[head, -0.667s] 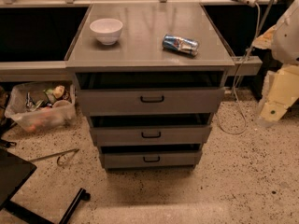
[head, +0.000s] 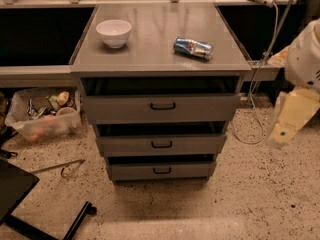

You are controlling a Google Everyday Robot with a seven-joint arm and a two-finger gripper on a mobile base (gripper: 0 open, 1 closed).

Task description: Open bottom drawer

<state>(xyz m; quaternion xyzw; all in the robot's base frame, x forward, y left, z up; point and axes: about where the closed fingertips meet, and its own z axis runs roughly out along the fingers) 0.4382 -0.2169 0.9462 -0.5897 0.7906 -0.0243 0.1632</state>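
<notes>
Speckled flooring (head: pixel 260 194) bears a grey metal cabinet (head: pixel 160 54), with the grey bottom drawer (head: pixel 195 171) with black loop handle lowest. Your cream pincer (head: pixel 291 116), state unreadable, hangs right of the cabinet. You may hook the similar middle handle (head: pixel 161 144) by mistake.

The table (head: pixel 160 59) is shown in plain grey. The bottom drawer (head: pixel 135 172), lowest under the table, is coloured the same grey, with a black loop handle. On the table, a white bowl (head: pixel 114 32) and a blue-and-silver can (head: pixel 193 47) are seen. The floor (head: pixel 260 199) around the table is speckled beige with dark flecks. The cream-yellow claw (head: pixel 287 119) is seen right of the table, apart from it.
</notes>
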